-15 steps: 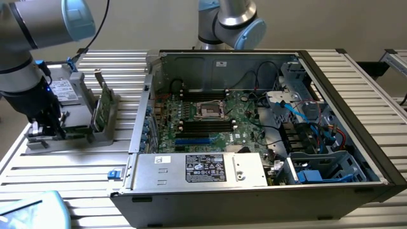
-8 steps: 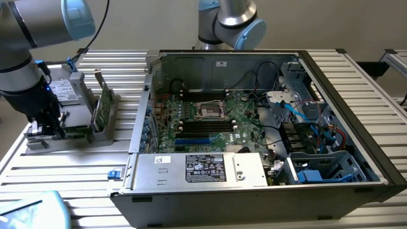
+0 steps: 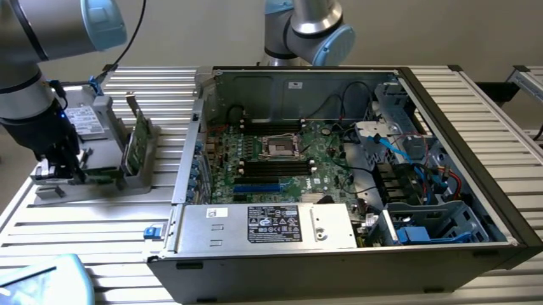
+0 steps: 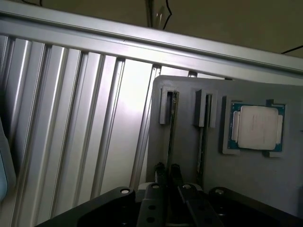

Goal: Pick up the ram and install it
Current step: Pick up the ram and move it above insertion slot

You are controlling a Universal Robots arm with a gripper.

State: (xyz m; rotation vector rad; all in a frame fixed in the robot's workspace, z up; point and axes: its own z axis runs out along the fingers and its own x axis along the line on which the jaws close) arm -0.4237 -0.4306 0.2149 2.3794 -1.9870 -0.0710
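My gripper [image 4: 168,171] pinches the ram [image 4: 171,137] between narrowly set fingers [image 4: 161,171]; the grey holder [image 4: 246,182] stands it edge-up for grasping.

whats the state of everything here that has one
ram: on edge in holder slot, gripped
gripper: shut on ram
second stick: on edge in next slot, free
processor chip: flat in holder recess
expansion card: upright in holder
computer case: side open
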